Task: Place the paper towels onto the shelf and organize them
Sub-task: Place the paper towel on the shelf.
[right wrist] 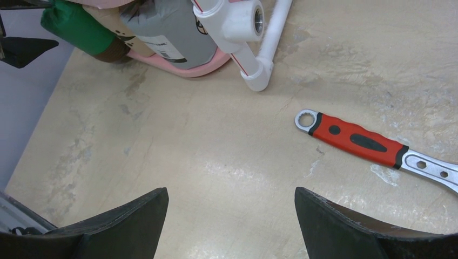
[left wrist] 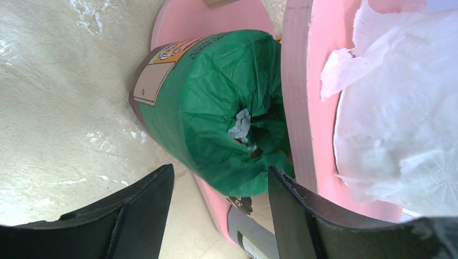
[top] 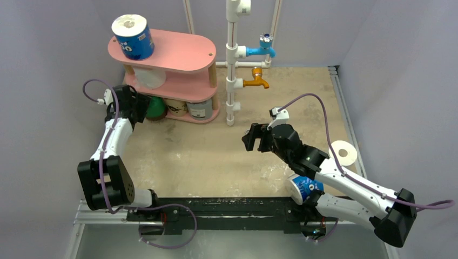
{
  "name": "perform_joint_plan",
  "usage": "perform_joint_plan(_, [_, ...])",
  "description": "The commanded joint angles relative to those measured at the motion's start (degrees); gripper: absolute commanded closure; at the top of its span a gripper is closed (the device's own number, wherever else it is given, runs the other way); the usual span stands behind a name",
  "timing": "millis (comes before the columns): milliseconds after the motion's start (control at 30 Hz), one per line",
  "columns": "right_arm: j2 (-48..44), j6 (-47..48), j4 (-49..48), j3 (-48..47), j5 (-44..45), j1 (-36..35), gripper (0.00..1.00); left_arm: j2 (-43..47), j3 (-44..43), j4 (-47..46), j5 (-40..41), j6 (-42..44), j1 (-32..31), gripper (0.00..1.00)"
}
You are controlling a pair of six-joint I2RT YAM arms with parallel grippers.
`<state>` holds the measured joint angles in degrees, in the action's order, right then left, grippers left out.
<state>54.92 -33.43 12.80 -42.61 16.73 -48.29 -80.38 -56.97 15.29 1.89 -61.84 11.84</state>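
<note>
- My left gripper (left wrist: pixel 220 170) is part open at the green roll (left wrist: pixel 216 108); a snagging finger could drag it off the shelf (left wrist: pixel 297 81).
- My right gripper (right wrist: pixel 232 191) hangs wide, empty.

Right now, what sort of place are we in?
Probably a staged robot test cell, not a home: plain grey walls box in a tabletop, with a mock white pipe frame and a pink shelf stocked with paper towels.
</note>
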Motion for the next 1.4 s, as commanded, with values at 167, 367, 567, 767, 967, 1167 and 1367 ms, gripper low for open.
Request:
perform_joint_plan(167, [-2.8, -0.3, -2.0, 1.1, -0.8, 0.2, 0.12, 3.0, 1.3, 0.9, 1.1, 1.8, 0.3, 0.37])
perform_joint_plan(367, [-3.3, -0.2, -1.9, 1.3, -1.0, 0.2, 0.12, 8.7, 4.3, -1.1, 1.4, 2.1, 0.6, 0.36])
perform_joint_plan(567, [-3.4, -0.3, -1.9, 1.3, -1.3, 0.2, 0.12, 15.3, 4.4, 2.8, 2.0, 2.1, 1.7, 0.36])
perform_joint_plan(767, [-3.8, -0.3, -2.1, 1.3, -1.9, 0.2, 0.12, 20.0, 6.9, 9.7, 4.1, -2.9, 6.0, 0.52])
perform_joint_plan(967, [-3.7, -0.4, -2.5, 1.3, -2.4, 0.2, 0.12, 14.5, 7.8, 12.2, 0.0, -6.1, 11.0, 1.0])
perform_joint_plan(1167, [-3.3, -0.2, -2.5, 1.3, -1.8, 0.2, 0.12, 5.7, 8.7, 5.7, -4.3, -7.5, 10.9, 1.0])
perform_joint_plan(1367, [-2.7, -0.1, -2.3, 0.8, -0.8, 0.2, 0.12, -0.4, 7.0, 0.4, -6.9, -7.2, 10.2, 1.0])
